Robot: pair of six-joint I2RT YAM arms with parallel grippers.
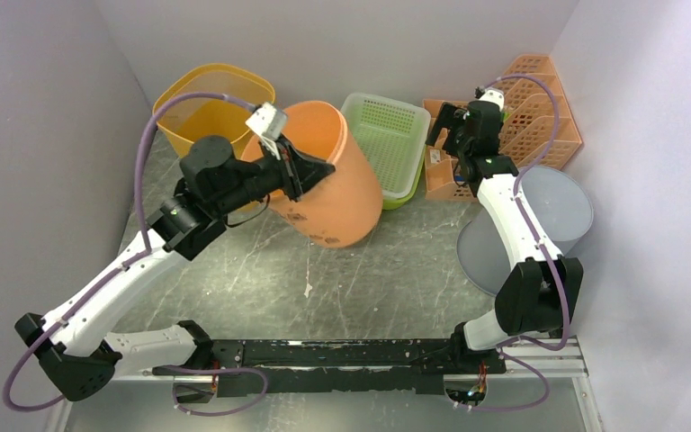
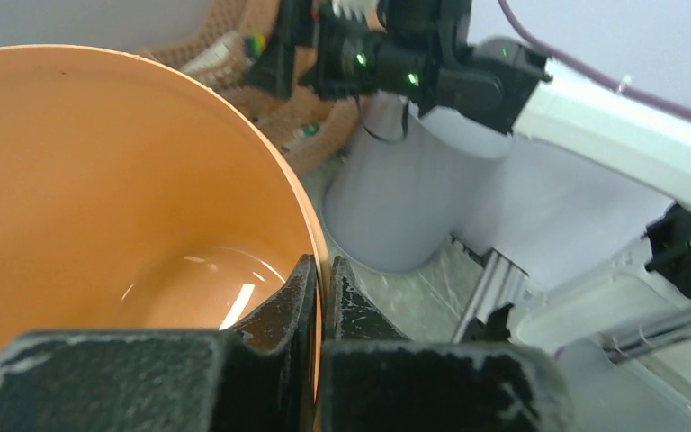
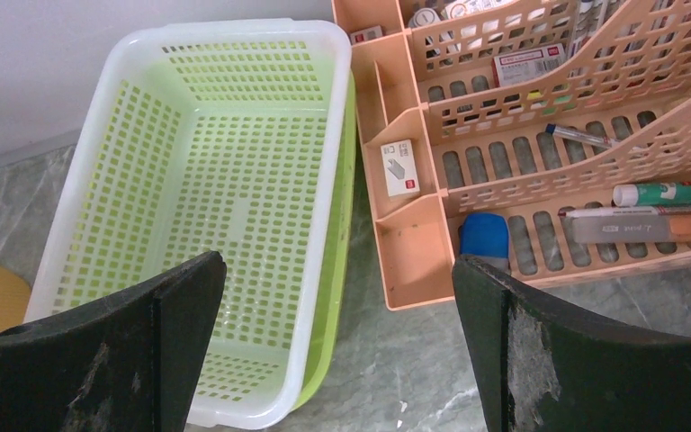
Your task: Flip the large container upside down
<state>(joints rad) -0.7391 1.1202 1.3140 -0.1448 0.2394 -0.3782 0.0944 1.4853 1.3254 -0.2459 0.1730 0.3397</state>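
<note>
The large orange container is tilted in the middle of the table, its mouth up and towards the back. My left gripper is shut on its rim, one finger inside and one outside; the left wrist view shows the rim pinched between the fingers and the orange inside. My right gripper is open and empty, held above the gap between the green basket and the orange desk organiser.
A yellow bin stands at the back left. The green basket is at the back centre, the orange organiser with stationery at the back right. A grey upturned bucket sits by the right arm. Walls close in on the sides.
</note>
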